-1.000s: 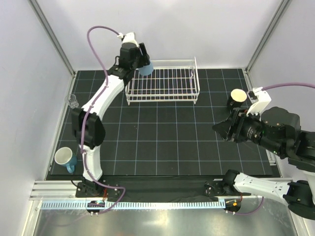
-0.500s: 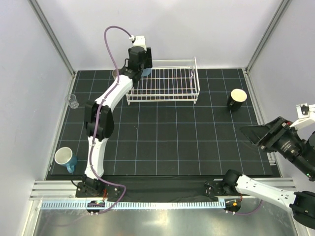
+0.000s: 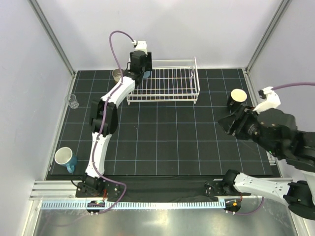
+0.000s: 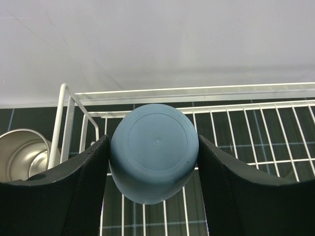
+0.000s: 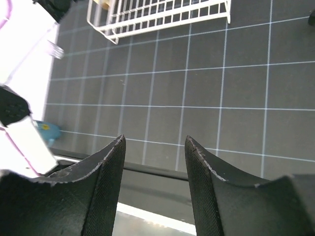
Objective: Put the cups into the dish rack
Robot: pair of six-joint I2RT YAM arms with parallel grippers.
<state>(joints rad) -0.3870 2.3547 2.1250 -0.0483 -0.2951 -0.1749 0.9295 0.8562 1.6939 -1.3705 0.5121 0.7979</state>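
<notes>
You are looking down on a black gridded mat (image 3: pixel 162 142). The white wire dish rack (image 3: pixel 167 86) sits under your left gripper (image 3: pixel 141 69) and stretches away to that gripper's right. The left gripper is clenched on the light blue tumbler (image 4: pixel 155 147), one finger on each side. The tumbler's flat base faces the wrist camera, and it hangs over the rack's left end. Your right gripper (image 5: pixel 155 147) is released, its jaws apart with only mat showing between them. The black cup (image 3: pixel 237 97) stands near the right gripper, just beyond it. The teal mug (image 3: pixel 65 158) is well apart from both grippers, by the left arm's base. The tan metal cup (image 4: pixel 22 152) stands just left of the left gripper, outside the rack. The tiny clear glass (image 3: pixel 73 101) is at the mat's left edge.
</notes>
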